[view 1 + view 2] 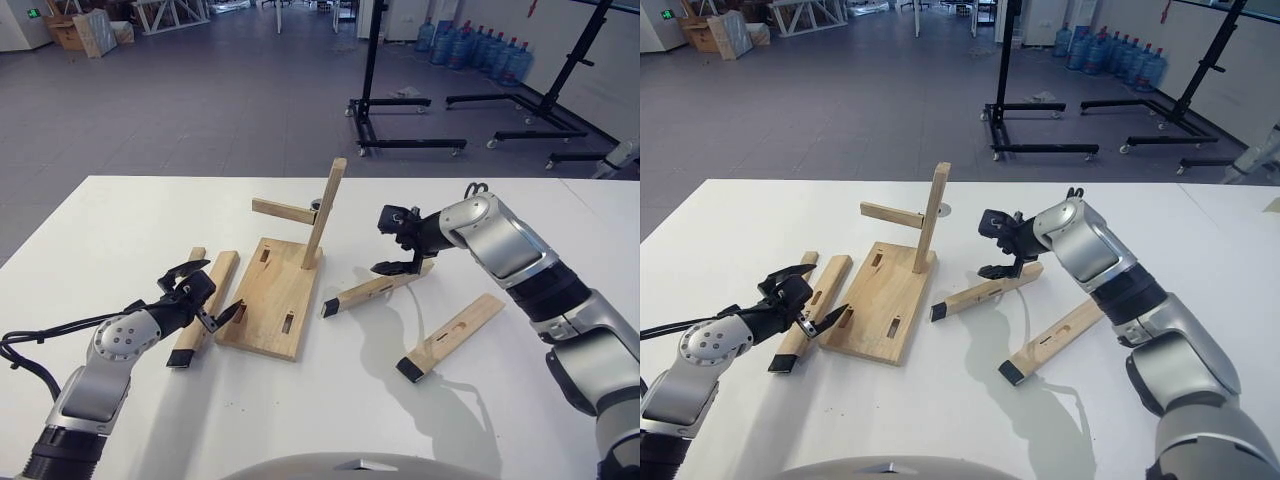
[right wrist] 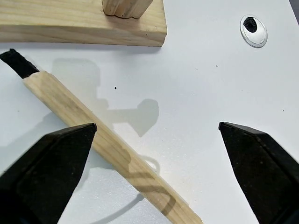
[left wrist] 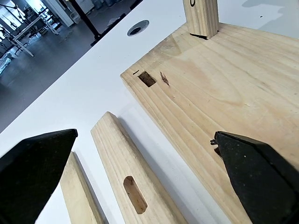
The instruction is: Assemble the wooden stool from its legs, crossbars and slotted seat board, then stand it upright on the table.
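A broad white table (image 1: 120, 230) carries every part. Near its middle, a pale rectangular wooden seat board (image 1: 270, 295) lies flat, with small dark slots cut through its face. From the far right corner of the board a square-sectioned pale wooden leg (image 1: 326, 215) stands nearly upright, seated in one of those slots. Just to the left of the board lies a flat pale wooden leg with an oval slot and a black end cap (image 1: 222, 272), running roughly parallel to the board's long edge. A narrower wooden piece (image 3: 79, 196) lies close against its far side. To the right of the board a slim black-tipped wooden leg (image 1: 365, 292) lies aslant on the table. A wider slotted black-tipped leg (image 1: 455, 335) lies well apart from it, farther right and nearer the robot. A short pale wooden crossbar (image 1: 282, 211) juts leftwards from the upright leg, above the board and clear of it. The left gripper (image 1: 220, 285) hangs low with its black fingers spread wide and nothing held, one over the board's left edge and the other past the oval-slotted leg. The right gripper (image 1: 380, 242) is likewise spread wide and empty, low over the far end of the slim leg. A small round grey grommet (image 2: 252, 29) sits in the tabletop beyond the board.
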Tool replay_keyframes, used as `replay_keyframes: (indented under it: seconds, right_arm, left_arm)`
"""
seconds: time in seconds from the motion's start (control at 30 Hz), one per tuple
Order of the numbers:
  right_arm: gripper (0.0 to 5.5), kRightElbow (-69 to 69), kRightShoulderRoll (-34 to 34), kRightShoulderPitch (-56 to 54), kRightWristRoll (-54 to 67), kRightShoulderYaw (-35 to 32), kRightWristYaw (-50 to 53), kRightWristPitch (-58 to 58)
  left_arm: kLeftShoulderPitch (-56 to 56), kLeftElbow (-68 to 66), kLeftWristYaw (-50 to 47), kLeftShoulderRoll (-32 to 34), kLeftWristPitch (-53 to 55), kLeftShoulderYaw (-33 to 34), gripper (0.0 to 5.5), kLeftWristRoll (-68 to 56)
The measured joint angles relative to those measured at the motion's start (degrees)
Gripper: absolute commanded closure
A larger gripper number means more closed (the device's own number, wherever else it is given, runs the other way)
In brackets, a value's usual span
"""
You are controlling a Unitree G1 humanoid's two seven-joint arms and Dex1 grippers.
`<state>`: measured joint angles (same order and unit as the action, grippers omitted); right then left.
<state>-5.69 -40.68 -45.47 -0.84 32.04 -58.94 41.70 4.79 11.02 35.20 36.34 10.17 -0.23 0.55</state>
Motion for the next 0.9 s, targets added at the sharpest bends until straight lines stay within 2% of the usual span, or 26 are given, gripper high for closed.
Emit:
replay_keyframes:
  seconds: [0.17,0.6,0.9]
  right_arm:
    - [0.68,-1.2,1.6,2.4,-3.7,1.8,0.5,-3.5]
    - [0.68,-3.2,4.2,3.2,-7.4,1.2,1.1,-6.2]
    - [0.68,-18.5,11.8,-2.7,-10.5,0.1,5.0,-10.7]
  left_arm:
    - [0.0,0.0,0.0,0.0,0.0,-0.3,0.10,0.0]
    - [0.0,0.0,-0.1,-0.2,0.0,-1.3,0.10,0.1]
    - [-0.1,-0.5,-0.5,-1.2,-0.3,-2.2,0.10,0.5]
